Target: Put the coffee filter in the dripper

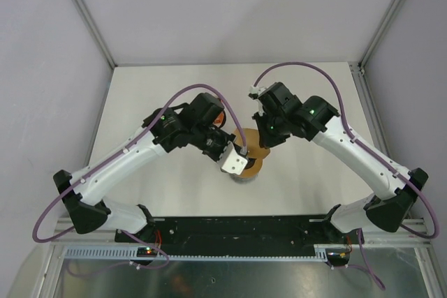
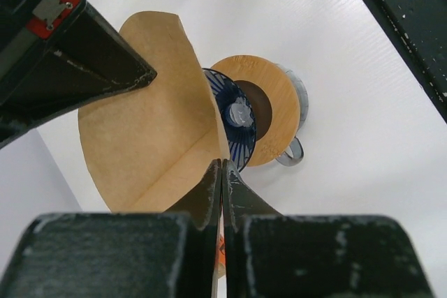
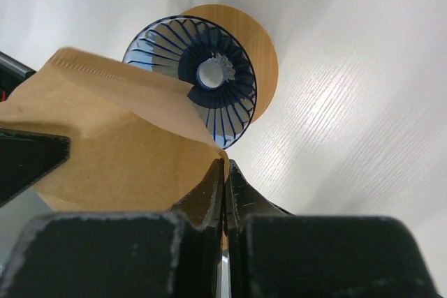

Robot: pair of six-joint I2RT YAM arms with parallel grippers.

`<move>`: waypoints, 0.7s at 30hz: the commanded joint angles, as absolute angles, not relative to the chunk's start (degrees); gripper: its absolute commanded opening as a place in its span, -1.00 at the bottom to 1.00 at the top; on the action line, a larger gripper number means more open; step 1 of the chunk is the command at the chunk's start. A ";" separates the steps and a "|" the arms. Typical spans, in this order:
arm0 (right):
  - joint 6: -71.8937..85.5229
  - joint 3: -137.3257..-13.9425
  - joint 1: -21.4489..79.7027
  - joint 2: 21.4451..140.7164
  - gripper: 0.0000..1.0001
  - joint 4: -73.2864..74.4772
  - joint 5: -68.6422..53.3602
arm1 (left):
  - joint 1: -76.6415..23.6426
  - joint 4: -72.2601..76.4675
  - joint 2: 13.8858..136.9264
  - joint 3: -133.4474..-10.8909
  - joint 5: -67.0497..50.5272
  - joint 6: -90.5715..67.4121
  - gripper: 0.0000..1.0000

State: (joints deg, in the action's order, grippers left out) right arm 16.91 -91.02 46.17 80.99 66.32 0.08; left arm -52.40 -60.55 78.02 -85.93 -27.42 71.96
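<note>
The tan coffee filter [image 1: 253, 140] hangs between both grippers, just above the blue ribbed dripper [image 2: 235, 121]. The dripper sits on the grey cup's wooden ring top [image 2: 274, 102]. My left gripper [image 2: 222, 167] is shut on the filter's [image 2: 147, 127] lower edge. My right gripper [image 3: 224, 165] is shut on another edge of the filter [image 3: 105, 151], whose upper layer curls over the dripper's [image 3: 202, 75] rim. In the top view the left gripper [image 1: 242, 151] and right gripper [image 1: 263, 143] meet over the cup [image 1: 253, 169]. The dripper's inside is bare.
The cup's handle [image 2: 293, 153] points toward the left. A black rail [image 1: 237, 232] runs along the table's front edge. An orange object [image 1: 225, 114] shows partly behind the left wrist. White tabletop [image 1: 307, 88] lies all around the cup.
</note>
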 commanded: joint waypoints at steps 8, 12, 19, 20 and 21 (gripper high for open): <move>16.30 -90.53 45.00 81.12 -1.00 62.80 -0.13 | -48.85 -59.87 80.55 -84.56 -31.32 72.33 -1.00; 16.24 -90.41 45.28 81.70 -1.00 62.01 -0.20 | -48.75 -59.94 80.48 -83.24 -31.82 73.09 -1.00; 16.01 -89.32 45.19 82.96 -0.91 61.53 1.91 | -48.50 -59.92 81.38 -82.65 -32.24 73.98 -1.00; 16.00 -89.13 45.18 83.23 -0.87 61.52 2.14 | -48.46 -59.93 81.60 -82.63 -32.33 73.95 -1.00; 15.87 -88.82 45.09 83.41 -0.83 61.48 2.35 | -48.45 -59.94 81.80 -82.58 -32.34 73.93 -1.00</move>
State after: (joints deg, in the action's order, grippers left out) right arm 16.82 -89.58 45.15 82.54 62.92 0.60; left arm -48.82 -60.55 81.19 -82.94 -30.37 72.58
